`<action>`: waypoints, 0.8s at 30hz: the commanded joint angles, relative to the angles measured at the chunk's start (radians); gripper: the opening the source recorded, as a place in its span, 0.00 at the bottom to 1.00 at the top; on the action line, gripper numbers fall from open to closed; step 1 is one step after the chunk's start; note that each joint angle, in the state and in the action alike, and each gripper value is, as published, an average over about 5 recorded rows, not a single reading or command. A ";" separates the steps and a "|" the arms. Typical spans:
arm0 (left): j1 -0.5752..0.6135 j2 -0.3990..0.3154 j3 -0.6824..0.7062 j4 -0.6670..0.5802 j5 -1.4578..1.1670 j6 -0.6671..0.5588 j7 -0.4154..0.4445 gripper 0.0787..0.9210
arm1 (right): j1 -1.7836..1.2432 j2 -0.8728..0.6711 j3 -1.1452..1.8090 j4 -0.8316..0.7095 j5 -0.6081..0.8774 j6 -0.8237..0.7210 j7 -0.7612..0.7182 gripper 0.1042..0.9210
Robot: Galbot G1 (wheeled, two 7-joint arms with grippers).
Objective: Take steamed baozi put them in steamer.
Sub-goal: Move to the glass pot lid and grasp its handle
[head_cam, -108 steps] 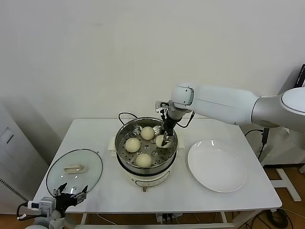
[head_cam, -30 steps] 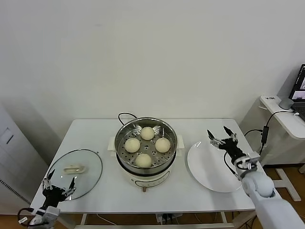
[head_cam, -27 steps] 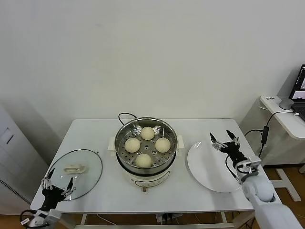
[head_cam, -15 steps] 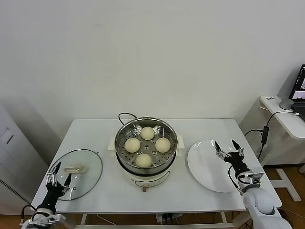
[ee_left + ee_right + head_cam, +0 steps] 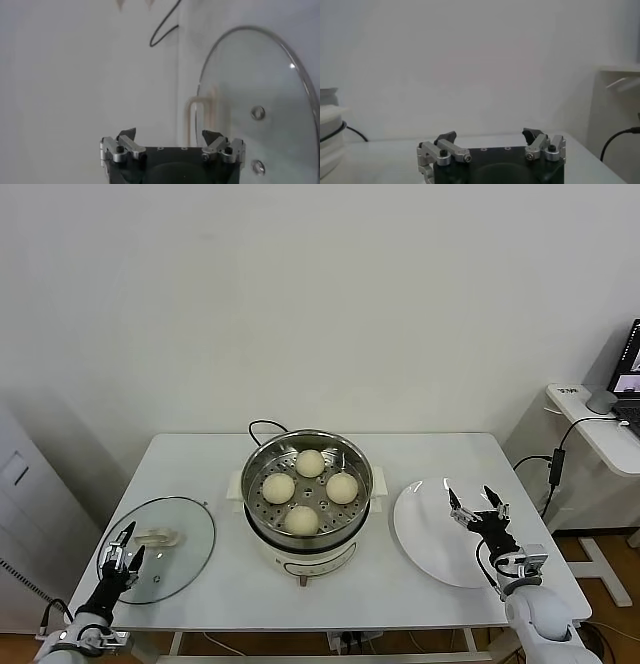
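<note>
A white table (image 5: 210,589) carries everything. The steamer (image 5: 307,496) is set at its middle, nearer the back edge, black cord trailing behind. A glass lid (image 5: 157,548) lies flat by the front left corner; an empty white plate (image 5: 440,534) lies toward the right edge.

Four buns (image 5: 310,489) are seen inside the steamer on the perforated tray, spaced apart, none left on the plate.

Left gripper (image 5: 119,546): held low at the front left corner, over the near rim of the lid, jaws spread, nothing pinched. Right gripper (image 5: 478,510): held low over the plate's right part, jaws spread, nothing pinched.

Step judged: loading looks finished, both arms drawn off from the steamer. No further bun is left to fetch. If anything follows, the lid would likely be wanted; its white handle (image 5: 199,120) would need a centred pinch.
</note>
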 commanded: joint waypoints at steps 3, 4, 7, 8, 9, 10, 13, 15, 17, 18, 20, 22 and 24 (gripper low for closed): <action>-0.060 -0.004 0.004 0.037 0.078 -0.013 -0.018 0.88 | -0.003 0.008 0.008 -0.029 -0.008 0.006 -0.010 0.88; -0.063 -0.005 0.008 0.035 0.076 -0.011 -0.016 0.88 | -0.002 0.008 0.010 -0.030 -0.008 0.007 -0.012 0.88; -0.077 -0.008 0.020 0.041 0.077 -0.004 -0.013 0.88 | -0.002 0.007 0.011 -0.030 -0.007 0.008 -0.014 0.88; -0.083 -0.011 0.024 0.046 0.078 -0.002 -0.012 0.88 | -0.001 0.007 0.012 -0.028 -0.007 0.008 -0.015 0.88; -0.090 -0.013 0.027 0.052 0.080 -0.001 -0.010 0.88 | -0.001 0.007 0.012 -0.025 -0.007 0.007 -0.015 0.88; -0.096 -0.015 0.029 0.058 0.081 0.001 -0.009 0.88 | -0.001 0.007 0.012 -0.022 -0.007 0.007 -0.016 0.88; -0.112 -0.022 0.034 0.073 0.083 0.006 -0.005 0.88 | -0.002 0.005 0.012 -0.013 -0.005 0.006 -0.018 0.88; -0.120 -0.025 0.034 0.081 0.082 0.006 -0.003 0.88 | -0.003 0.003 0.013 -0.008 -0.004 0.005 -0.018 0.88; -0.123 -0.025 0.034 0.084 0.080 0.005 -0.002 0.88 | -0.003 0.002 0.014 -0.007 -0.004 0.005 -0.018 0.88; -0.124 -0.025 0.033 0.084 0.079 0.004 0.001 0.88 | -0.002 0.001 0.014 -0.007 -0.004 0.004 -0.018 0.88; -0.123 -0.024 0.033 0.084 0.075 0.003 0.006 0.84 | -0.001 0.002 0.014 -0.006 -0.004 0.004 -0.018 0.88; -0.121 -0.024 0.033 0.084 0.066 0.002 0.011 0.78 | 0.002 0.004 0.013 -0.005 -0.004 0.001 -0.017 0.88; -0.118 -0.025 0.033 0.081 0.054 -0.001 0.012 0.71 | 0.006 0.005 0.012 -0.003 -0.004 -0.001 -0.016 0.88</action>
